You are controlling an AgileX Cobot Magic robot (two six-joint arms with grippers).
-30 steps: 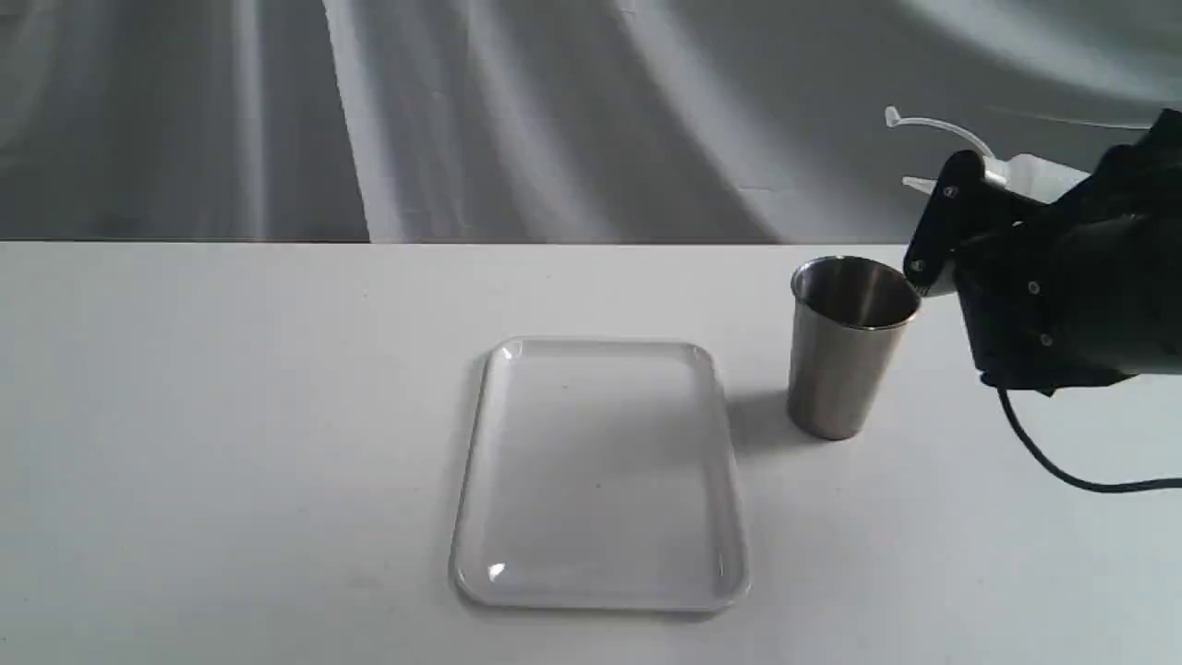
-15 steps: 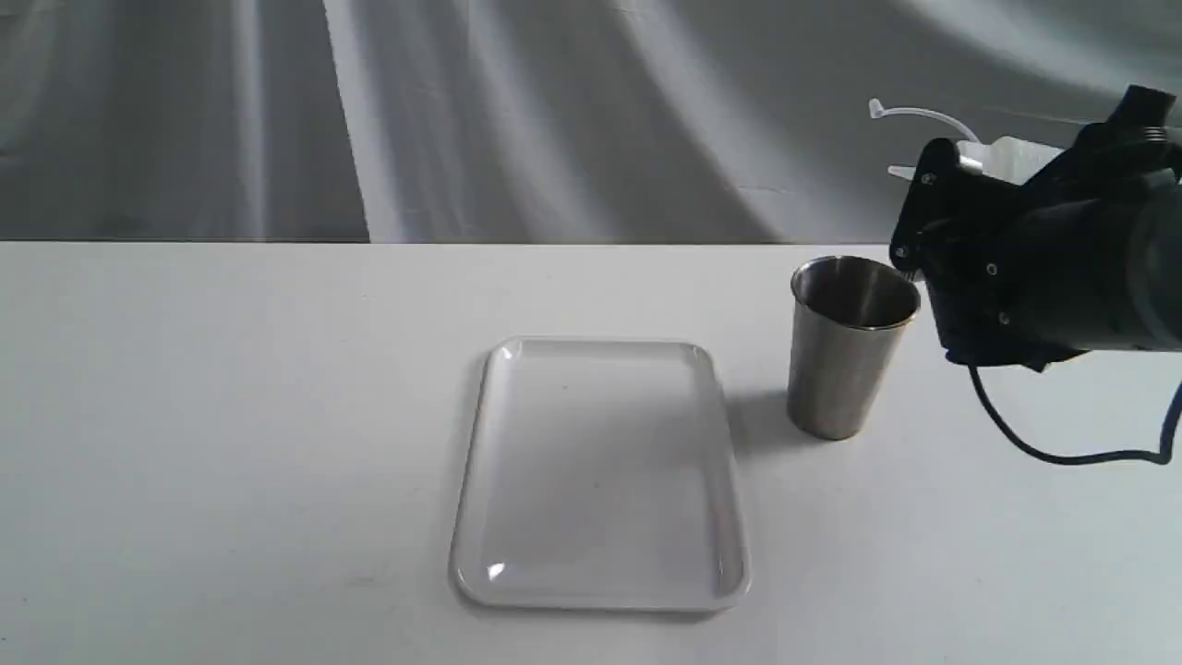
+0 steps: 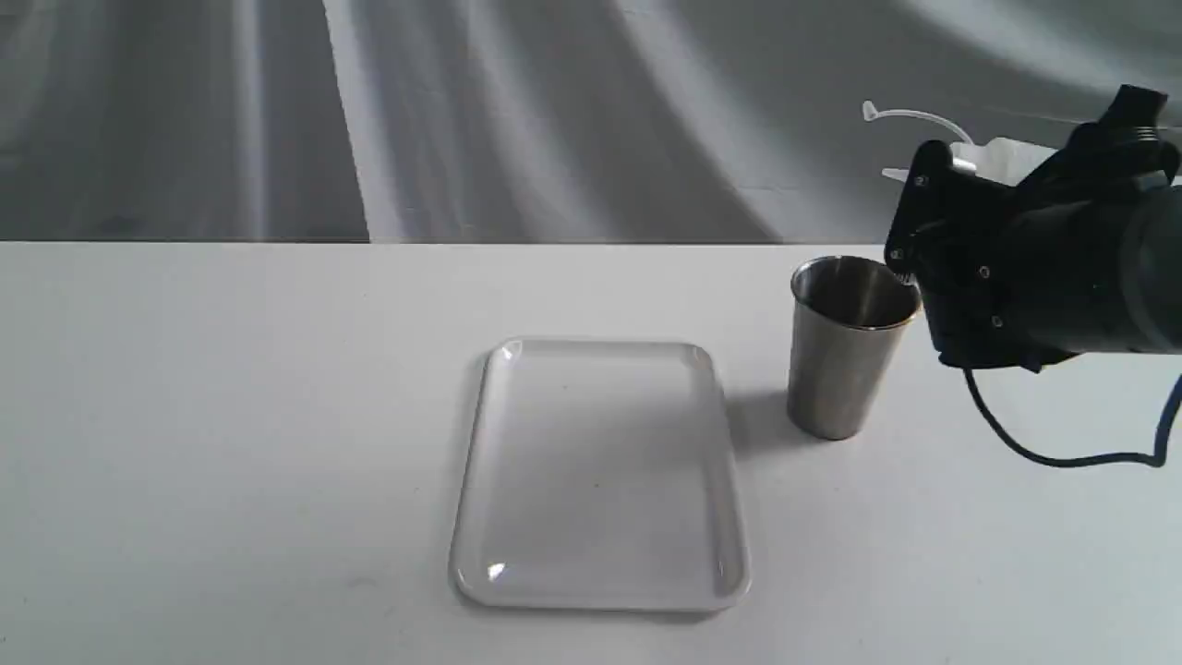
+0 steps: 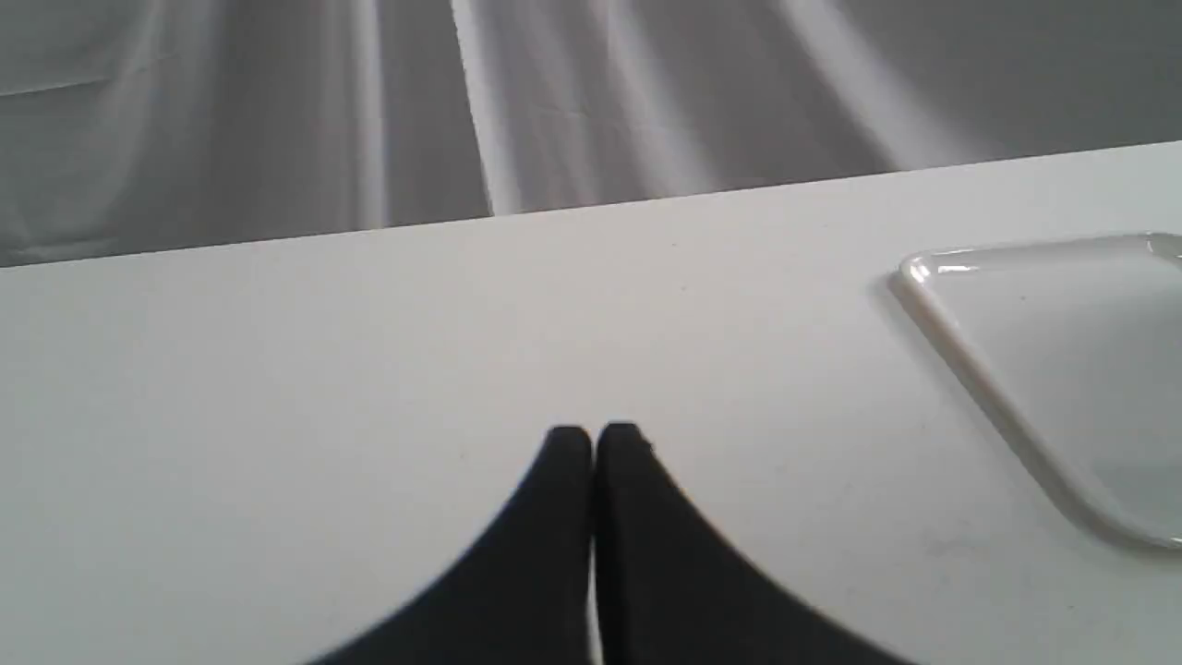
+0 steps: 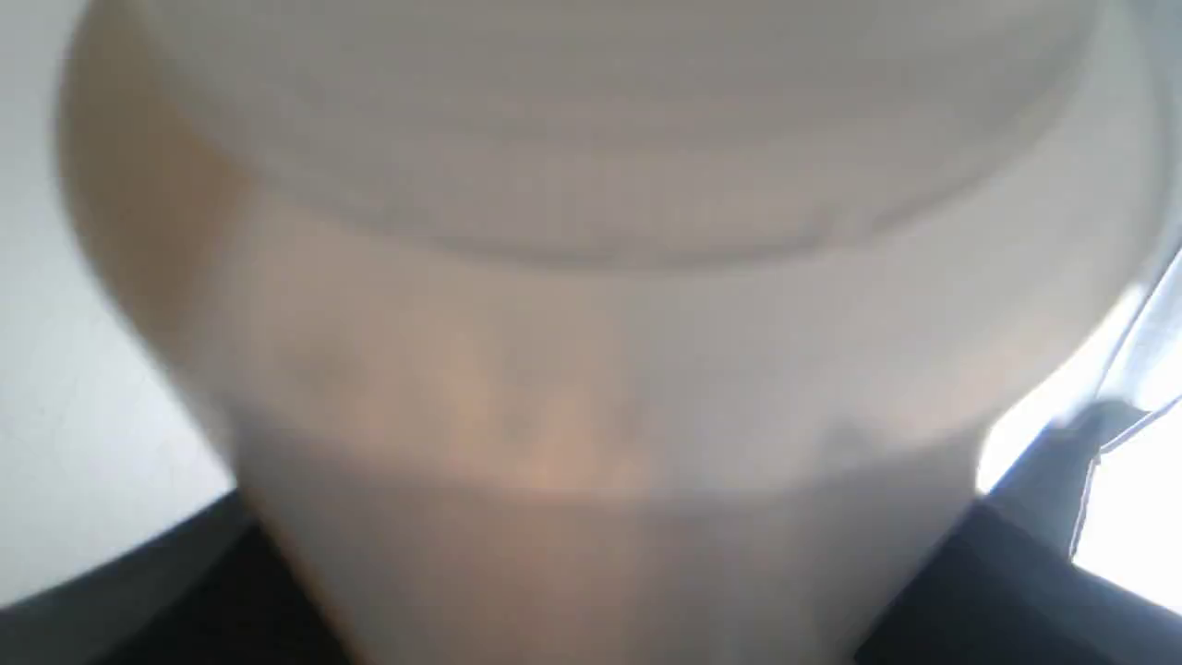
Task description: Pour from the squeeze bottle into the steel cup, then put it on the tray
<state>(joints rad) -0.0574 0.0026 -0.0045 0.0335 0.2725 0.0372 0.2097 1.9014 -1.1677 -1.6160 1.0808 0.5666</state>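
Right gripper [image 3: 926,222], pinching the bottle [image 3: 1007,157], is creeping toward the cup [image 3: 850,351] below it; pouring this high is risking a miss. Left gripper [image 4: 594,443] is sitting pressed together.

A grey draped cloth [image 3: 554,120] is hanging behind the white desk [image 3: 231,416], soft light streaking across its folds and brightening at upper right.

White table [image 4: 369,369]; tray [image 4: 981,369] corner; left gripper [image 4: 594,441] jaws pressed together.
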